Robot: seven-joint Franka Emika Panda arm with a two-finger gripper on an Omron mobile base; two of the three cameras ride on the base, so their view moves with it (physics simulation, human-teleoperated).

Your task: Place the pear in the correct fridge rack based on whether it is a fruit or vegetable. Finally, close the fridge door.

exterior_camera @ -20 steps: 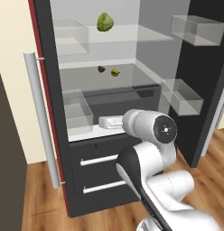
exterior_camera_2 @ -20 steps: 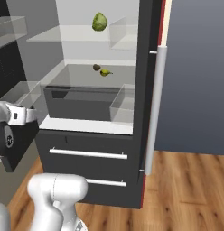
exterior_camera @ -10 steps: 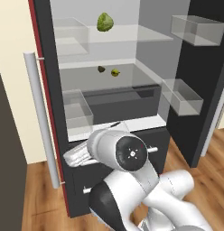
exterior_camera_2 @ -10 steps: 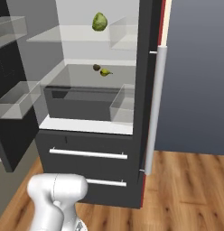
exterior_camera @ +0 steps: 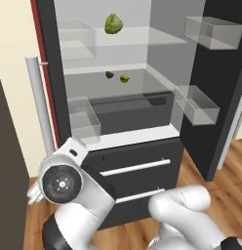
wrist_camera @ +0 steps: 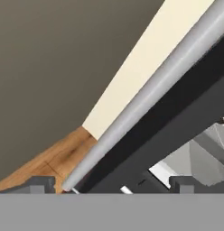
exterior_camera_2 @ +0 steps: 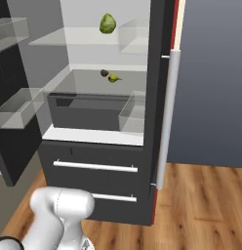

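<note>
**Fingers apart, low by the left door handle; pear on the middle shelf**

My fingers stand wide apart with nothing between them; in the hand view my gripper [wrist_camera: 111, 184] shows as 2 dark tips at the bottom edge, one at each side. Just beyond them runs the long silver handle [wrist_camera: 145, 99], slanting across the view, with the dark edge of the fridge door [wrist_camera: 177, 115] right beside it. Behind that: cream wall, a patch of wood floor.

Left base view, left to right:
- Silver bar handle [exterior_camera: 39, 105] upright on the left fridge door [exterior_camera: 47, 73], which stands open, red trim along its edge.
- My arm's big white joint low in front of that handle.
- Open fridge interior, clear shelves. Leafy green vegetable [exterior_camera: 113, 23] on the top shelf.
- Pear [exterior_camera: 125, 78] on the middle shelf, just beside a small dark item [exterior_camera: 109, 74]; whether they touch, I cannot tell.
- Dark bin below that shelf, 2 drawers [exterior_camera: 135, 168] with horizontal handles beneath.
- Right door [exterior_camera: 215, 83] open, 2 clear bins on its inner face.

Right base view: pear [exterior_camera_2: 113, 77] on the same shelf, the dark item [exterior_camera_2: 104, 72] at its left.
</note>
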